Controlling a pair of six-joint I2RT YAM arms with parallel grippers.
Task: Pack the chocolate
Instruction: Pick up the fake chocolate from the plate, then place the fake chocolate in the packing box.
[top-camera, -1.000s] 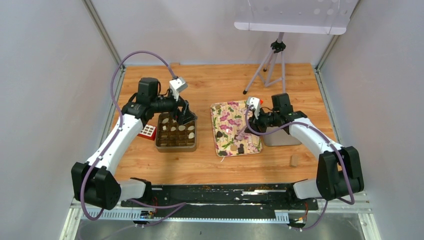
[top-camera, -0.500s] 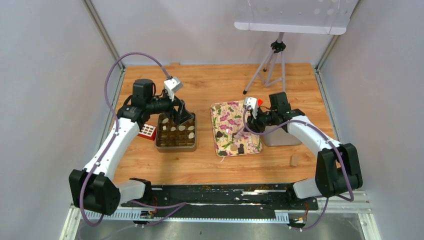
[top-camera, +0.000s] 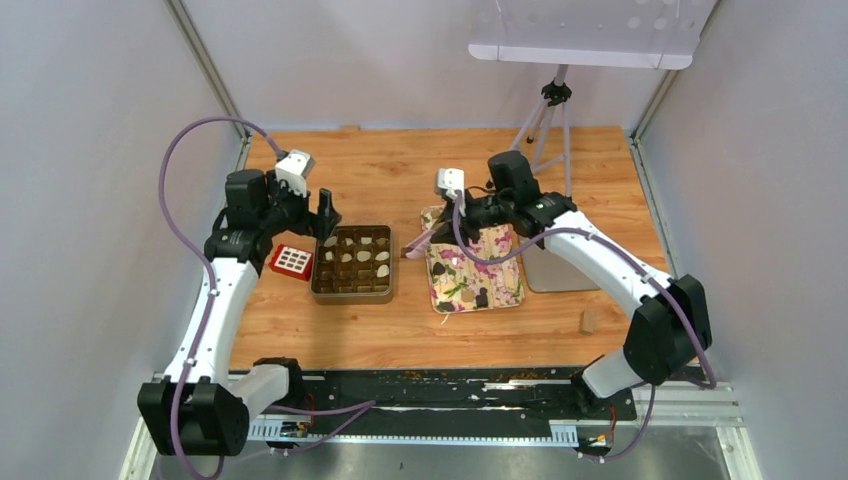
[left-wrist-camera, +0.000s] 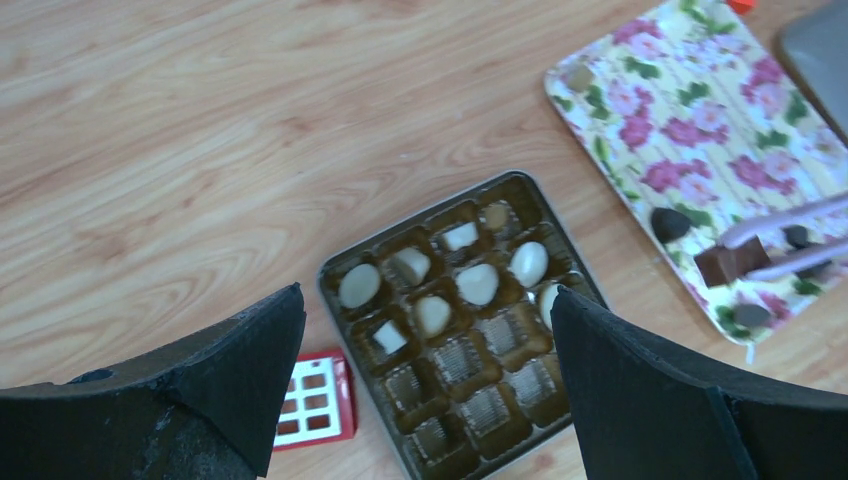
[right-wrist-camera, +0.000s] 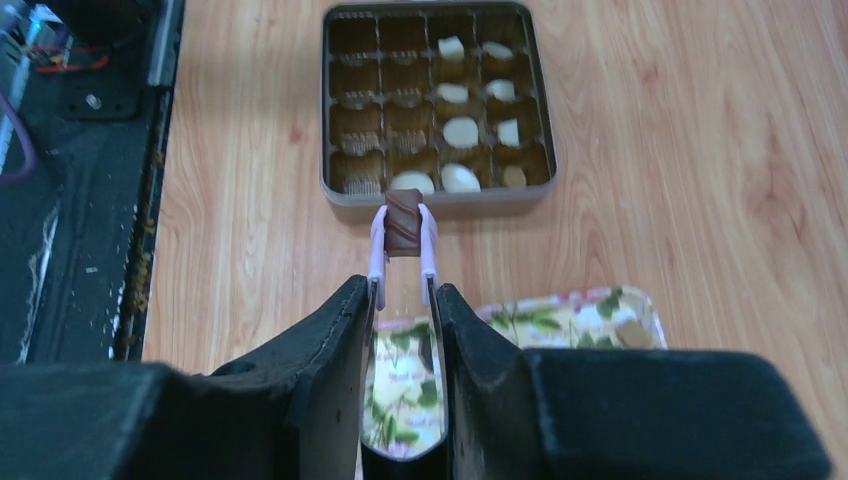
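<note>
One brown chocolate piece (right-wrist-camera: 403, 222) sits in pink tongs (right-wrist-camera: 376, 250) squeezed by the right claw (right-wrist-camera: 403, 292), box (right-wrist-camera: 340, 190) straight ahead of their tips; left claw (left-wrist-camera: 425, 300) gapes empty.

place: pretty obviously a robotics lab cell, not anyone's kitchen or shop
walls: plain pale grey panels (top-camera: 90, 150) box in three sides, held up by bare aluminium corner posts (top-camera: 207, 75)
counter: light wood-grain counter (top-camera: 400, 165) fitted wall to wall inside that box
robots: white-and-black left arm (top-camera: 220, 300) and matching right arm (top-camera: 600, 265), both on a black base rail (top-camera: 440, 385) at the near edge
wiring: loose purple cables (top-camera: 165, 175) looping off the arms, plus exposed small wires and boards (top-camera: 290, 428) under the rail
gear: grey camera tripod (top-camera: 556, 95) at the back, white perforated panel (top-camera: 585, 30) hung overhead
</note>
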